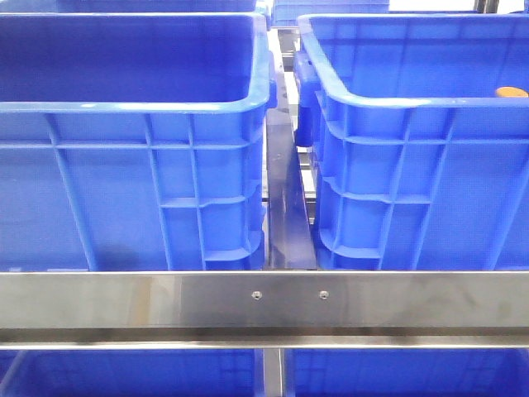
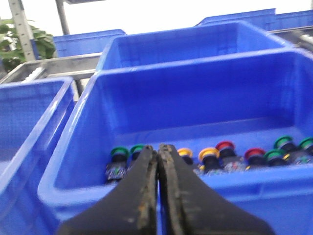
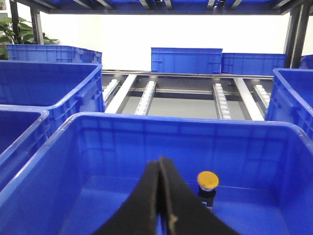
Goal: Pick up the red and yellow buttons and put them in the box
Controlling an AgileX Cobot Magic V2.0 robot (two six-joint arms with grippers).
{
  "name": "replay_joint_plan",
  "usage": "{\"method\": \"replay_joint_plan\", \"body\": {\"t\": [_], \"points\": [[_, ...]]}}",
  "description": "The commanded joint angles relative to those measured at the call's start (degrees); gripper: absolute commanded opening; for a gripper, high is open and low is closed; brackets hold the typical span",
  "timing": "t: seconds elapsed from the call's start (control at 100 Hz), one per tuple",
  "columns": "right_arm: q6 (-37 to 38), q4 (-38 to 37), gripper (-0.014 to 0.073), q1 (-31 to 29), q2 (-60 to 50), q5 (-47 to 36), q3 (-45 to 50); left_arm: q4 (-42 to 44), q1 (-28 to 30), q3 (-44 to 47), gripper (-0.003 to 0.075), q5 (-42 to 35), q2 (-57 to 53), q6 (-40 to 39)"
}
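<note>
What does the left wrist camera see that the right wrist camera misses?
Only the left wrist view shows a row of buttons with green, yellow and red caps along a blue crate floor, behind the shut left gripper. Only the right wrist view shows a single yellow button standing in its crate, past the shut right gripper, plus roller rails. Both show blue crates and closed black fingers.

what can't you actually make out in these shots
- Front view: neither arm shows, and the crate walls hide the contents apart from an orange speck cut off at the right edge.
- Left wrist view: the closed left gripper covers part of the row of buttons; motion blur hides detail.
- Right wrist view: the right gripper blocks the floor beside the yellow button.
</note>
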Motion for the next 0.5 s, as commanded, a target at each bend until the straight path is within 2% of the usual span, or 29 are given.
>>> {"method": "replay_joint_plan", "body": {"t": [0.0, 0.22, 0.49], "points": [[-0.2, 6.1, -0.0068, -0.4, 0.1, 1.7, -1.4, -1.0, 1.3, 1.7, -0.0019, -6.3, -2.0, 0.2], [-0.2, 6.1, -0.0068, -0.4, 0.1, 1.7, -1.4, -1.2, 2.0, 8.9, -0.0019, -9.9, -8.5, 0.2], [-0.2, 6.1, -0.0068, -0.4, 0.1, 1.7, -1.4, -1.3, 2.0, 15.4, -0.0019, -19.8, -8.4, -1.0]]}}
